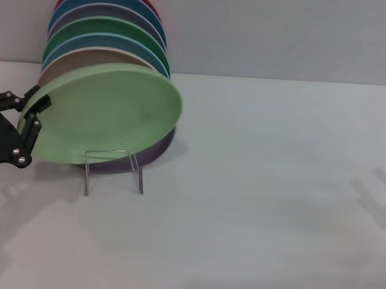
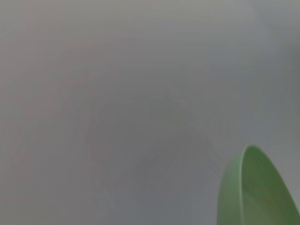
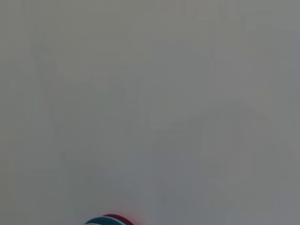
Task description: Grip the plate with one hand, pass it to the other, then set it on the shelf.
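One mint plate (image 1: 109, 116), held tilted at the front of the stack of plates (image 1: 108, 28) on the far left, is being pinched at its left rim by the left gripper (image 1: 29, 118), its fingers clamped on that edge; a thin hold there is risking slip or dragging neighbours off the rack (image 1: 113, 169).

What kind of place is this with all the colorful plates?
Probably a robot test bench: a bare white table, a stack of plates on a metal wire rack, and the left end effector at the mint-green plate's rim.
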